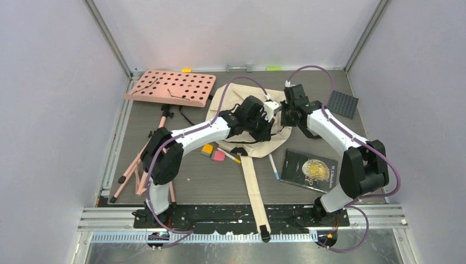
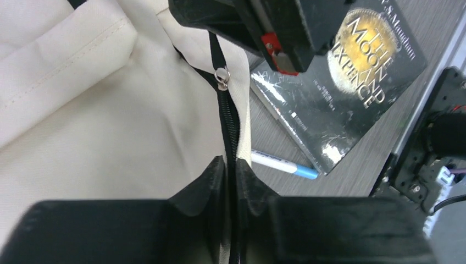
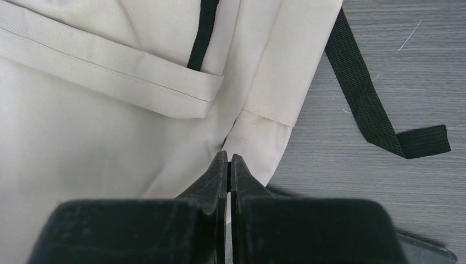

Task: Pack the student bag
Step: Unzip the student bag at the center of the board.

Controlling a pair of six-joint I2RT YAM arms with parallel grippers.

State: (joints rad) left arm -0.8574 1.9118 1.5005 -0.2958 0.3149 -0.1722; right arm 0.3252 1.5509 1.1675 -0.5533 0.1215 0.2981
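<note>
The cream student bag (image 1: pixel 242 99) lies flat at the middle of the table, with one long strap (image 1: pixel 255 184) trailing toward the near edge. My left gripper (image 1: pixel 267 127) is shut on the bag's black zipper edge (image 2: pixel 229 124), just below the metal zipper slider (image 2: pixel 222 77). My right gripper (image 1: pixel 284 113) holds the bag's right edge (image 3: pixel 110 143) with its jaws shut. A black cord (image 2: pixel 215 49) runs from it down to the slider. A dark book (image 1: pixel 309 169) with a gold moon cover (image 2: pixel 357 71) lies right of the bag.
A white-and-blue pen (image 1: pixel 273 166) lies beside the book. Orange (image 1: pixel 207 149) and pink (image 1: pixel 218 156) erasers and a pencil (image 1: pixel 231 156) lie left of the strap. A pink perforated board (image 1: pixel 171 87), a pink tripod (image 1: pixel 144 162) and a grey plate (image 1: pixel 343 104) sit at the edges.
</note>
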